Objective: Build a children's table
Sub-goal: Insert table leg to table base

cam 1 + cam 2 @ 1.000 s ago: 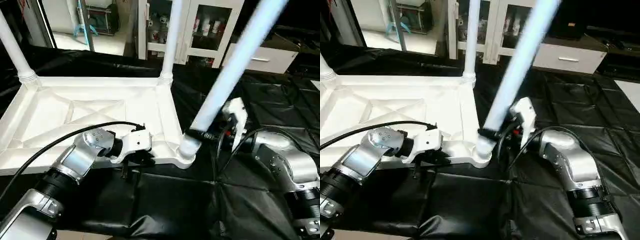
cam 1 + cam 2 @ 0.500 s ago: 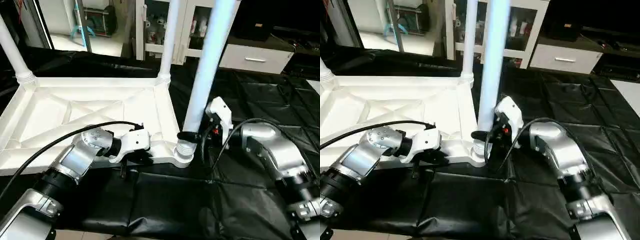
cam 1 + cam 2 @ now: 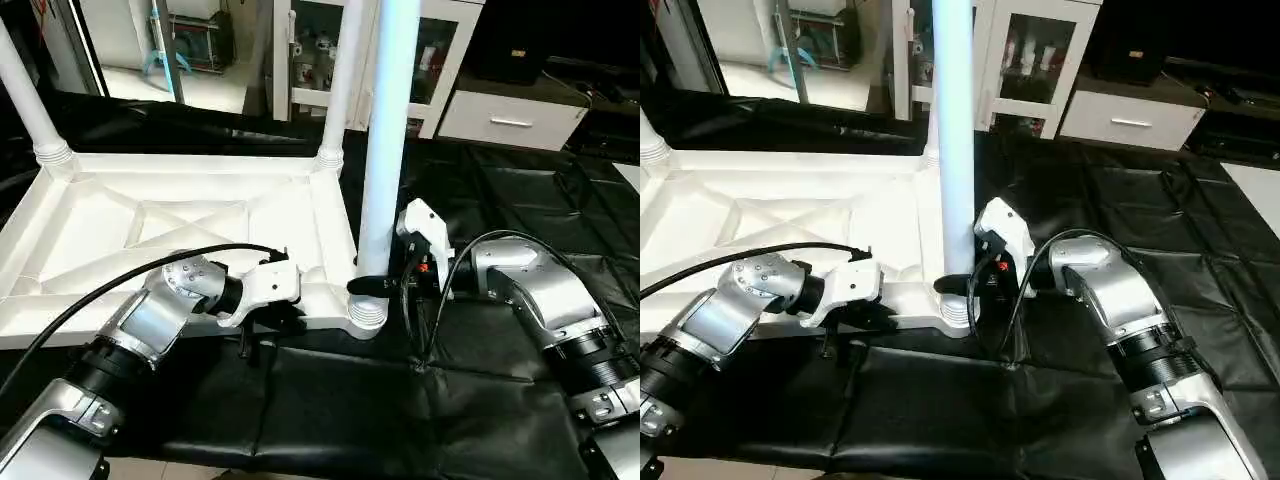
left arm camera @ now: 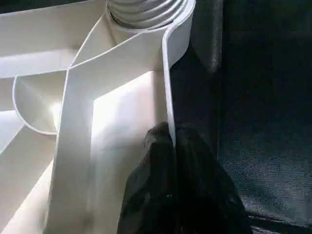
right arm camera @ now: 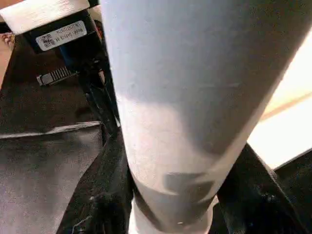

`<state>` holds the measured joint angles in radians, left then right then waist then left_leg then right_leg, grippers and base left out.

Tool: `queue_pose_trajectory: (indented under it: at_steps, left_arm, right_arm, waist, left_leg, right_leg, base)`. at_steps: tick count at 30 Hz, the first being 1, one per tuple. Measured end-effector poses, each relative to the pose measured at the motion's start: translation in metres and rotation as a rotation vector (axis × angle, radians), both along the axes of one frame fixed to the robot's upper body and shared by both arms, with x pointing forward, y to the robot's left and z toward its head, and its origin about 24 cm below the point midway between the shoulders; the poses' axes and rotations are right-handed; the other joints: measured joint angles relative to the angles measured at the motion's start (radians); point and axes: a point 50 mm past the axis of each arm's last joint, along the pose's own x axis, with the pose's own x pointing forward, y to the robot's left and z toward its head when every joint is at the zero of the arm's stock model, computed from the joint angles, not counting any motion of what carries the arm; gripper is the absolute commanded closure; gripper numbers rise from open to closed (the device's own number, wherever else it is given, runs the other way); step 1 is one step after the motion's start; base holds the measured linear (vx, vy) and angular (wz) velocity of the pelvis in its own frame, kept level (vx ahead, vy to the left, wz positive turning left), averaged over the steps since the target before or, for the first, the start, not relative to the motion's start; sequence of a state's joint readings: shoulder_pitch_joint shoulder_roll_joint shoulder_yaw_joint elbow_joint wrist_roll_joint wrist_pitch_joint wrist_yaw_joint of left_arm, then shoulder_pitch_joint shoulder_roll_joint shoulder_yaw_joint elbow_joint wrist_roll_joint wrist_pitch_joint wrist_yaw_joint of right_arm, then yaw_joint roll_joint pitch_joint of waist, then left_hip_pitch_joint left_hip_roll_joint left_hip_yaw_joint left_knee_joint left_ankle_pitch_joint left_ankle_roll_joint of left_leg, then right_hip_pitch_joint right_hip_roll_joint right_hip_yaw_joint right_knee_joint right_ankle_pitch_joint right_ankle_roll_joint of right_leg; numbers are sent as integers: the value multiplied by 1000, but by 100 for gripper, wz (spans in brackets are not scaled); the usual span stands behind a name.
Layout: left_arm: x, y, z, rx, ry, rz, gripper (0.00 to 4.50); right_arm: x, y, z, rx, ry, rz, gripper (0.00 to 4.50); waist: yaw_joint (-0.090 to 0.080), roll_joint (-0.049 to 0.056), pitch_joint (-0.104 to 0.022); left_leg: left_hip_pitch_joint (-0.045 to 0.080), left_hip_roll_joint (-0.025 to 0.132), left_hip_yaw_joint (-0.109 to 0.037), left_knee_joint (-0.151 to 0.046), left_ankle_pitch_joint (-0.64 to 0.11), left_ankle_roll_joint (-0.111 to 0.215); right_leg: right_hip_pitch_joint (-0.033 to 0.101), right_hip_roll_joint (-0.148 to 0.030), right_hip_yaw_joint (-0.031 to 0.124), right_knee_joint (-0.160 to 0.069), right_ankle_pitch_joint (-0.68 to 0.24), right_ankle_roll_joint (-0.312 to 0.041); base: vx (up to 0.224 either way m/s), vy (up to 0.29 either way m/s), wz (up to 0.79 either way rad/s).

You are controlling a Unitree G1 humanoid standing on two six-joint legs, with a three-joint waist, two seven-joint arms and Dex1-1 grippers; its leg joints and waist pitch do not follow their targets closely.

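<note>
We are looking down on the children's table (image 3: 150,215), which is lying upside down on the black cloth (image 3: 330,400) with its X-ribbed underside facing up. On the left, a far-corner leg (image 3: 25,95) is standing in its socket; the right eye view is cutting most of it off. Our left gripper (image 4: 168,146) is pinching the near rim of the top, and the left wrist view is showing what the head views are hiding: the black fingers (image 4: 151,170) closed tight on either side of the thin white wall. Further right, another leg (image 3: 340,80) is rising from the far right corner. Our right gripper (image 3: 372,287) is clasping the near-right leg (image 3: 385,150) low down, its jaws half spread around the tube, which is standing upright in the corner socket. Behind the work table, white glass-door cabinets (image 3: 440,50) are lining the room.
</note>
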<state>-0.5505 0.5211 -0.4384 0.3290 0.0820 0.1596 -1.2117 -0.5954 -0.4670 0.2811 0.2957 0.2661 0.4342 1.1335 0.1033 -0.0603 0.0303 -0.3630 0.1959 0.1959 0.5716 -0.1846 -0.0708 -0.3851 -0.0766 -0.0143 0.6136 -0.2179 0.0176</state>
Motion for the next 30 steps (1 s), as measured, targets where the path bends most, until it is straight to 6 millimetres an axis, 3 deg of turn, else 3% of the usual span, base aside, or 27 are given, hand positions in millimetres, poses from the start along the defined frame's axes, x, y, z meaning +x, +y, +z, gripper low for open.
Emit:
queue_pose_trajectory:
  at_steps: [13,30]
  left_arm:
    - [0,3,-2,14,10,20,450]
    - [0,5,-3,28,6,30,450]
  right_arm:
    - [7,7,-9,53,45,-58,266]
    - [-1,-4,-28,190,73,-188,266]
  waist:
    - [-10,-5,-3]
    - [-14,-14,-9]
  left_leg:
    - [5,1,0,3,0,0]
    - [9,1,0,3,0,-1]
  right_leg:
    - [3,0,0,3,0,0]
    - [7,0,0,3,0,-1]
  base:
    - [0,0,0]
    - [0,0,0]
